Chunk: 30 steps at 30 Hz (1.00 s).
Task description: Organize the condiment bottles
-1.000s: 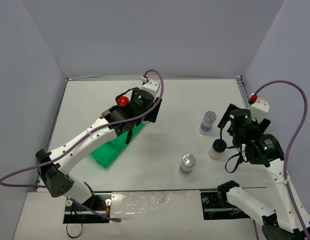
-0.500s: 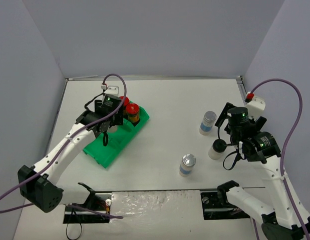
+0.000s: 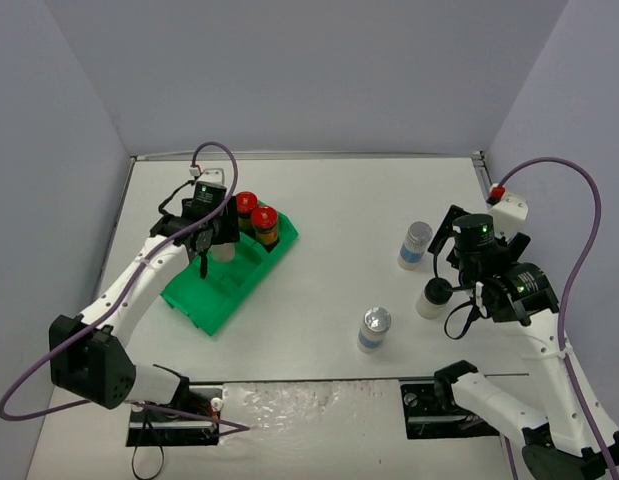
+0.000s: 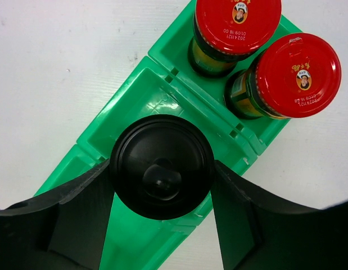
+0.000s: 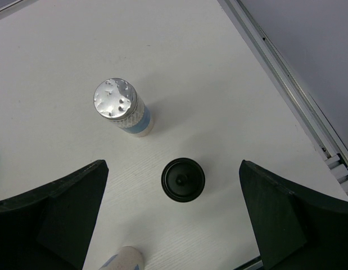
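Observation:
My left gripper (image 3: pixel 205 252) is shut on a black-capped jar (image 4: pixel 161 174), its fingers (image 4: pixel 72 219) pressed on both sides of the cap. It holds the jar at the middle compartment of the green tray (image 3: pixel 214 300); I cannot tell whether the jar rests on the floor. Two red-capped jars (image 3: pixel 246 205) (image 3: pixel 265 223) stand in the tray's far compartment. My right gripper (image 3: pixel 447 275) is open, high above the second black-capped jar (image 5: pixel 183 180), which stands on the table between its fingers. Two silver-capped jars (image 3: pixel 416 243) (image 3: pixel 374 328) stand on the table nearby.
The tray's near compartment (image 4: pixel 67 171) holds nothing. A metal rail (image 5: pixel 292 90) runs along the table's right edge, close to the right arm. Grey walls enclose the table on the left, the back and the right.

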Motion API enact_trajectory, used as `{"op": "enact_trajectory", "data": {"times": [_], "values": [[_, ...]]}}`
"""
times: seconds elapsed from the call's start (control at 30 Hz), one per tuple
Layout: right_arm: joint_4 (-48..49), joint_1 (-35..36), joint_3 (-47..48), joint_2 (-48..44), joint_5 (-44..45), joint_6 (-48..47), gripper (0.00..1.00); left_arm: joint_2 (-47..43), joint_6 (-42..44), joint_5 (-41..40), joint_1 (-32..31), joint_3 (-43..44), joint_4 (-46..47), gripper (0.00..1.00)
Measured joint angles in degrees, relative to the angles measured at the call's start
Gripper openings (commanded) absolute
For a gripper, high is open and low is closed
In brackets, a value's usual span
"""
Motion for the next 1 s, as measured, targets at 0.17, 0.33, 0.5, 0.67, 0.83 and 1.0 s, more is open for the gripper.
{"op": "enact_trajectory", "data": {"times": [0.17, 0.33, 0.5, 0.67, 0.83, 1.0], "values": [[0.07, 0.00, -0.13, 0.02, -0.64, 0.02, 1.00, 2.66, -1.00, 2.73, 1.26, -1.64, 3.35, 0.00], [0.37, 0.00, -0.13, 0.04, -0.84, 0.01, 1.00, 6.09, -2.00, 3.58, 2.42, -1.96, 5.69, 0.00], [0.39, 0.00, -0.13, 0.04, -0.86, 0.00, 1.00, 7.59, -2.26, 3.47, 2.89, -2.00, 6.94, 0.00], [0.42, 0.00, -0.22, 0.04, -0.86, -0.07, 1.00, 8.52, -2.28, 3.02, 3.05, -2.00, 7.36, 0.00], [0.44, 0.00, -0.24, 0.02, -0.86, -0.24, 1.00, 9.34, -2.42, 1.71, 3.15, -2.00, 7.51, 0.00], [0.44, 0.00, -0.24, 0.04, -0.90, -0.22, 1.00, 9.42, -2.86, -0.01, 3.16, -2.00, 7.51, 0.00]]}}
